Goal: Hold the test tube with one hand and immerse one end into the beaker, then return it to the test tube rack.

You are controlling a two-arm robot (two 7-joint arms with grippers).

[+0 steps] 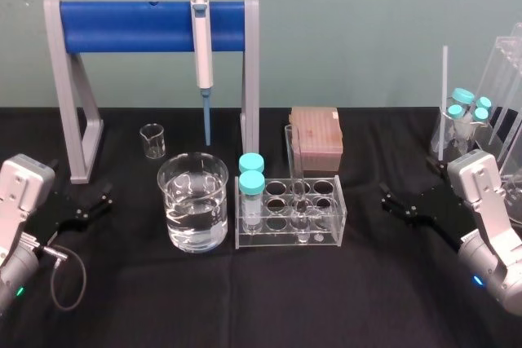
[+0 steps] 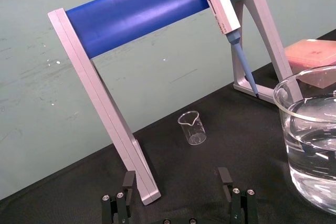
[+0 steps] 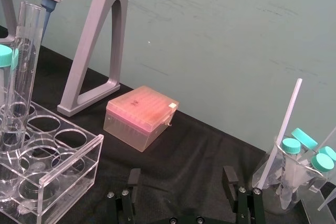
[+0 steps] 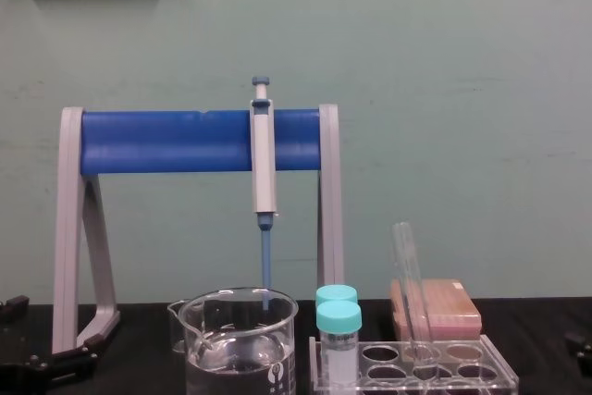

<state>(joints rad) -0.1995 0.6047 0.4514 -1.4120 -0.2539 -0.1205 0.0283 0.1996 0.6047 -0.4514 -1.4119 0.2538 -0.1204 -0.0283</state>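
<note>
The long clear test tube (image 1: 293,165) stands slightly tilted in a hole of the acrylic test tube rack (image 1: 285,240), beside two teal-capped tubes (image 1: 251,181). Just left of the rack sits the wide beaker (image 1: 176,193), partly full of clear liquid. My left gripper (image 1: 99,201) rests open on the black table left of the beaker, with nothing between its fingers (image 2: 128,180). At the rack's right, a short gap away, my right gripper (image 1: 388,203) is also open and holds nothing. The right wrist view shows its fingers (image 3: 229,176) spread, with the test tube (image 3: 21,61) and rack (image 3: 79,163) off to the left.
A grey and blue stand (image 1: 151,26) holds a white-and-blue pipette (image 1: 201,55) behind the beaker. A small glass beaker (image 1: 152,140) and a pink box (image 1: 316,140) stand at the back. A clear holder with teal-capped tubes (image 1: 469,116) stands at the far right.
</note>
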